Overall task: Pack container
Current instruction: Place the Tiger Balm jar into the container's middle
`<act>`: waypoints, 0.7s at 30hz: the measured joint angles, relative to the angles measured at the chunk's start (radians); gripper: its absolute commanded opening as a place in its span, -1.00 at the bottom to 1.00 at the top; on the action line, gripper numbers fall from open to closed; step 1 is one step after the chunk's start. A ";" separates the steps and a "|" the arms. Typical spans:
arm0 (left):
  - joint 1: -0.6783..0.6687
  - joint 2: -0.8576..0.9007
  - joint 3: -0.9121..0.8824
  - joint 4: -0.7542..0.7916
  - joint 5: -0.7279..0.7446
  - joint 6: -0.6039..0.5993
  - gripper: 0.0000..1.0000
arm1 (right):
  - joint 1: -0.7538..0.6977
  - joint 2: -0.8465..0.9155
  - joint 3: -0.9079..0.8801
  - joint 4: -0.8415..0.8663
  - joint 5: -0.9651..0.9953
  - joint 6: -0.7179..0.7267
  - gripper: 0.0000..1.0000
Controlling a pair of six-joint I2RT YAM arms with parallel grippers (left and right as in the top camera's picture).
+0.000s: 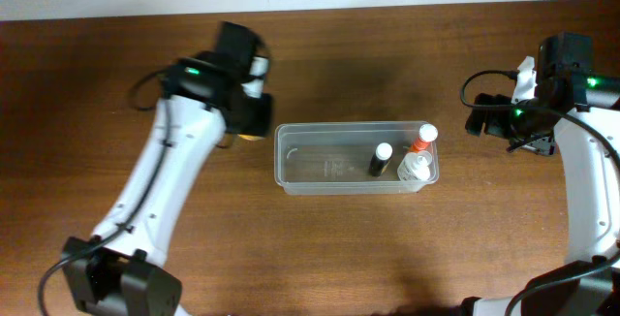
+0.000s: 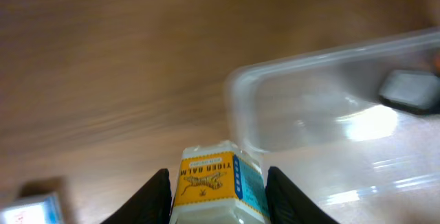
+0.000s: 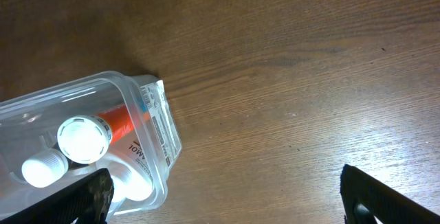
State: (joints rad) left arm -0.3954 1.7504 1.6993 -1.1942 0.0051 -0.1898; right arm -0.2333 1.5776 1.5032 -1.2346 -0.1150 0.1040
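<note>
The clear plastic container point(image 1: 320, 166) lies at the table's middle. In its right end stand a black bottle with a white cap point(image 1: 380, 158), an orange bottle with a white cap point(image 1: 423, 138) and a white bottle point(image 1: 415, 169). My left gripper point(image 2: 218, 196) is shut on a small jar with a yellow Tiger Balm label point(image 2: 213, 181), just left of the container's left end point(image 2: 302, 107). My right gripper point(image 3: 223, 196) is open and empty, over bare wood to the right of the container point(image 3: 89, 100).
A small blue and white box point(image 2: 38, 207) lies on the wood at the lower left of the left wrist view. The brown wooden table point(image 1: 320, 248) spreads all round the container.
</note>
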 measured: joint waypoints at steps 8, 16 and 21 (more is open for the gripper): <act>-0.269 0.060 0.000 0.146 0.008 -0.027 -0.61 | 0.000 0.000 0.000 -0.003 0.000 0.001 0.95; -0.340 0.251 0.000 0.259 0.006 -0.036 -0.62 | 0.000 0.000 0.000 -0.006 0.000 0.000 0.95; -0.338 0.344 0.000 0.298 0.006 -0.039 -0.21 | 0.000 0.000 0.000 -0.006 0.000 0.000 0.95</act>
State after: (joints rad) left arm -0.7330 2.0941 1.6989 -0.8963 0.0113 -0.2287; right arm -0.2333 1.5776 1.5032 -1.2411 -0.1150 0.1043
